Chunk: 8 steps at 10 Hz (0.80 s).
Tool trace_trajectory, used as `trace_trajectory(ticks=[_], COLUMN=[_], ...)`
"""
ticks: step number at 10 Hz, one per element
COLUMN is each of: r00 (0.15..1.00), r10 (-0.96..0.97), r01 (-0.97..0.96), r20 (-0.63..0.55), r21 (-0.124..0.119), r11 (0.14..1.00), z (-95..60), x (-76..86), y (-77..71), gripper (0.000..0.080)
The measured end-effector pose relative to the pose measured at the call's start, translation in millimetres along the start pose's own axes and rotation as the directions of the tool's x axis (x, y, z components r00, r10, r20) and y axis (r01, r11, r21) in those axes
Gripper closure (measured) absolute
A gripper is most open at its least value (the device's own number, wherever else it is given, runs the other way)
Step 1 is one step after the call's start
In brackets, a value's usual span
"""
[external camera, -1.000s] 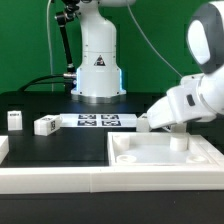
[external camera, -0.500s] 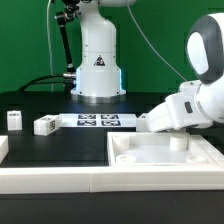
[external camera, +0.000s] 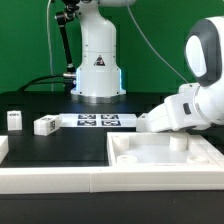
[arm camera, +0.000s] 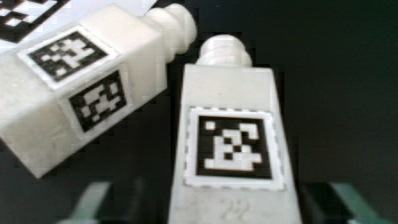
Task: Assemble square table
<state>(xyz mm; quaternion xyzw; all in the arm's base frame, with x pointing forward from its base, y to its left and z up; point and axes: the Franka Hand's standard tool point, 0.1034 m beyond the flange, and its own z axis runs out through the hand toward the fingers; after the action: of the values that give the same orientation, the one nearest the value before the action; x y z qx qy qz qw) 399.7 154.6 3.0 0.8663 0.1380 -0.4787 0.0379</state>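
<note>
White leg (arm camera: 228, 140) lies between the gripper's (arm camera: 214, 205) spread fingers, close beside a second leg (arm camera: 80, 90); closing off-centre could catch that neighbour or twist the grip.

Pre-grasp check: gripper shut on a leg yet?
No: the gripper is open, its fingers clear of the tagged leg between them.

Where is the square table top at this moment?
In the exterior view the table top lies flat at the lower right, just behind the long white rail, with the marker board beyond it.
</note>
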Motion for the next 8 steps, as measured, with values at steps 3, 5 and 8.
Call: trace_trajectory(ticks=[3,5,8], r00=[1.0,1.0,1.0], r10=[-0.003,-0.005,-0.015], r01=[0.003,0.005,0.015], r20=[-0.001,-0.002,0.0], r21=[-0.001,-0.001,0.002], r11=[1.0,1.0,1.0], z=[-0.3,-0.6,-20.9], x=[0.1,0.0,-11.3], y=[-1.4,-1.5,1.2], gripper=[0.0511,0.0511,0.0511])
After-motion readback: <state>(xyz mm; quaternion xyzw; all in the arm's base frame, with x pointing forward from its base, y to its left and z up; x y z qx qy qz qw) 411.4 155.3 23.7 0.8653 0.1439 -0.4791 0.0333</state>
